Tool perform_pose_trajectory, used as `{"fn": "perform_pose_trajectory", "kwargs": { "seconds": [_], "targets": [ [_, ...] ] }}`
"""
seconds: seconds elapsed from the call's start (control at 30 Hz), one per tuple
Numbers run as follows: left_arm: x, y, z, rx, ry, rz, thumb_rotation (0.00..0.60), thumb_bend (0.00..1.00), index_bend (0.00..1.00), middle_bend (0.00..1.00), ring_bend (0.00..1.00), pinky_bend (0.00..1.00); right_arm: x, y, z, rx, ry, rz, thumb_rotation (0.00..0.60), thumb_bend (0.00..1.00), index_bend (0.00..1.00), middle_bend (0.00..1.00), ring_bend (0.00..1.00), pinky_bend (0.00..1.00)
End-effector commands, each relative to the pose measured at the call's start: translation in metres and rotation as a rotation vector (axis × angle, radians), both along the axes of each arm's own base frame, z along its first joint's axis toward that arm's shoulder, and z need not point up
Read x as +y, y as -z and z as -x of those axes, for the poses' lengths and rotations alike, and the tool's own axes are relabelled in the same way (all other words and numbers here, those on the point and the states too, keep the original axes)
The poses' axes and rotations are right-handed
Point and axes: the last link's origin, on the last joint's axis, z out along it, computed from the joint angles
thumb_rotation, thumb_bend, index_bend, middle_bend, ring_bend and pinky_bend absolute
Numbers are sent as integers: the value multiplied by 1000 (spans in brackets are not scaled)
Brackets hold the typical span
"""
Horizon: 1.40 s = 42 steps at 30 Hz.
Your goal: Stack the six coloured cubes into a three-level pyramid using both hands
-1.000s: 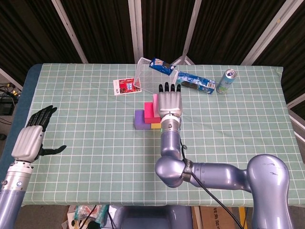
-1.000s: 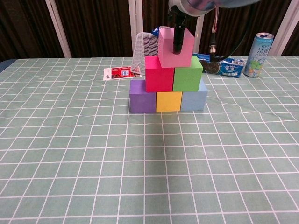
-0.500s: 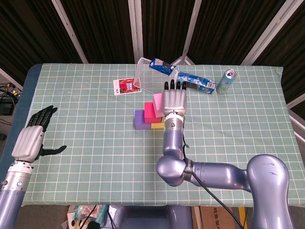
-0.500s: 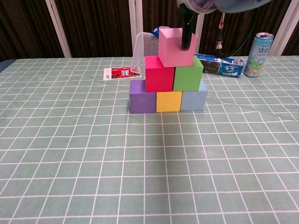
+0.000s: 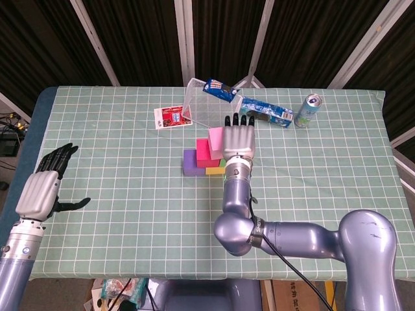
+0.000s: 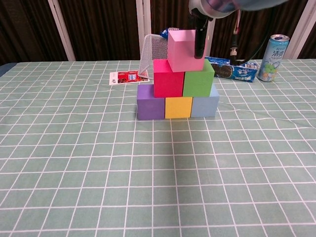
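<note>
The pyramid stands mid-table. Its bottom row is the purple cube (image 6: 150, 101), yellow cube (image 6: 178, 107) and pale blue cube (image 6: 205, 104); the red cube (image 6: 168, 79) and green cube (image 6: 198, 79) sit on them. The pink cube (image 6: 183, 49) rests on top, turned slightly. My right hand (image 5: 238, 139) hovers over the stack's right side with fingers stretched out; one dark finger (image 6: 199, 42) hangs against the pink cube's right front edge. My left hand (image 5: 40, 191) is spread and holds nothing, over the table's left edge.
A drinks can (image 6: 273, 58) stands at the back right, with a blue biscuit packet (image 6: 234, 71) beside it. A mesh basket (image 6: 150, 54) lies tipped just behind the stack, and a small red card (image 6: 126, 77) lies to its left.
My right hand has drifted right; its finger slid from the pink cube's front face to its right edge. The pink cube turned a little and settled. The left hand stayed still.
</note>
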Motion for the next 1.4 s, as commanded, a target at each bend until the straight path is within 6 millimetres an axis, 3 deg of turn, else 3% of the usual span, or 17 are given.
{"fn": "perform_pose_trajectory", "kwargs": {
  "seconds": [0.03,0.2,0.63,1.4],
  "targets": [
    [0,0,0,0,0,0,600,85,0,0,0,21,0,-1,-1,-6,-9,3,600,282,0,0,0,0],
    [0,-1,0,-1,0,-3,600,85,0,0,0,21,1,-2,-3,-7,-21,11,600,281,9,0,0,0],
    [0,-1,-1,-1,3,-2,600,85,0,0,0,21,2,-3,0,10,-17,14,600,282,146,0,0,0],
    [0,-2,-1,-2,3,-5,600,86,0,0,0,21,4,0,0,15,-18,6,600,281,208,0,0,0]
  ]
}}
